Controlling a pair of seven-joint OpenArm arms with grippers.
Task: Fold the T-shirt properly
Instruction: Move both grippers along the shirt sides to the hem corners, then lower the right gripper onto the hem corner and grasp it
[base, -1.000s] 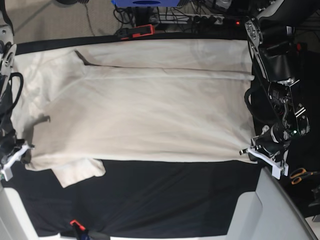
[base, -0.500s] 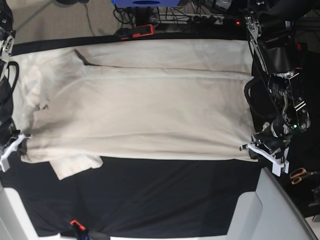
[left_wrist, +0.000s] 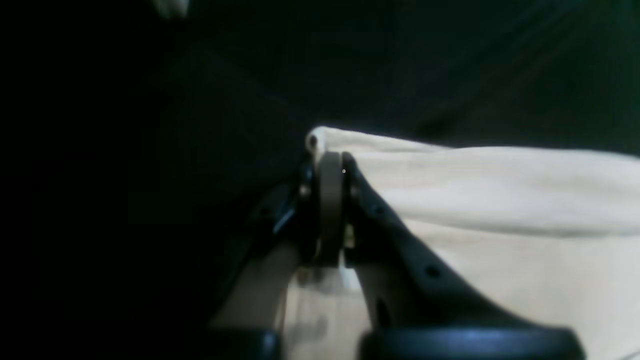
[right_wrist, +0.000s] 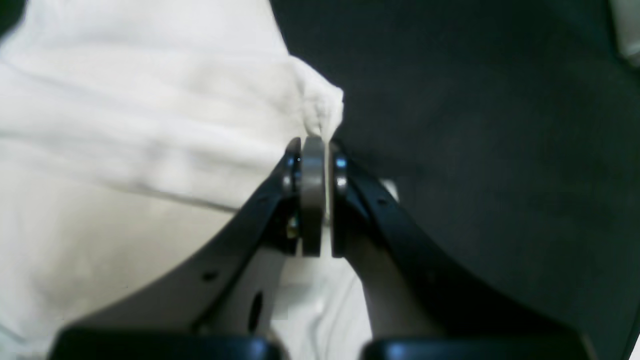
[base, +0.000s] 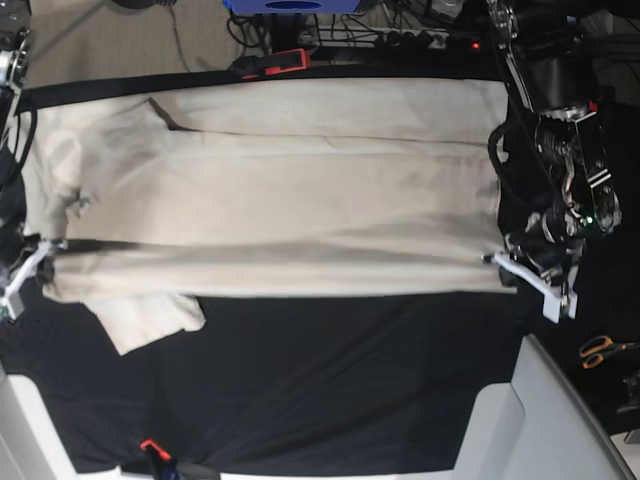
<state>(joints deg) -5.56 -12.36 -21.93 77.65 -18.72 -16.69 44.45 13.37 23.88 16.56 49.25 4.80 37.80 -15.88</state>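
The cream T-shirt (base: 280, 190) lies spread across the black tablecloth (base: 330, 380), collar end at the left and hem at the right. My left gripper (base: 502, 263), at the right of the base view, is shut on the shirt's near hem corner. The left wrist view shows its jaws (left_wrist: 330, 167) pinching the cream cloth (left_wrist: 500, 200). My right gripper (base: 38, 252), at the left, is shut on the near shoulder edge, its tips (right_wrist: 315, 150) clamped on a bunched bit of fabric (right_wrist: 125, 125). A sleeve (base: 150, 318) hangs out below the held edge.
Orange-handled scissors (base: 602, 350) lie at the right edge. An orange clamp (base: 280, 62) holds the cloth's far edge and a red clamp (base: 150, 447) the near edge. A pale grey panel (base: 540, 420) fills the near right corner. Cables lie beyond the table.
Both grippers have moved toward the far side, carrying the shirt's near edge with them. That edge now sits higher in the view and a shadowed crease runs along it.
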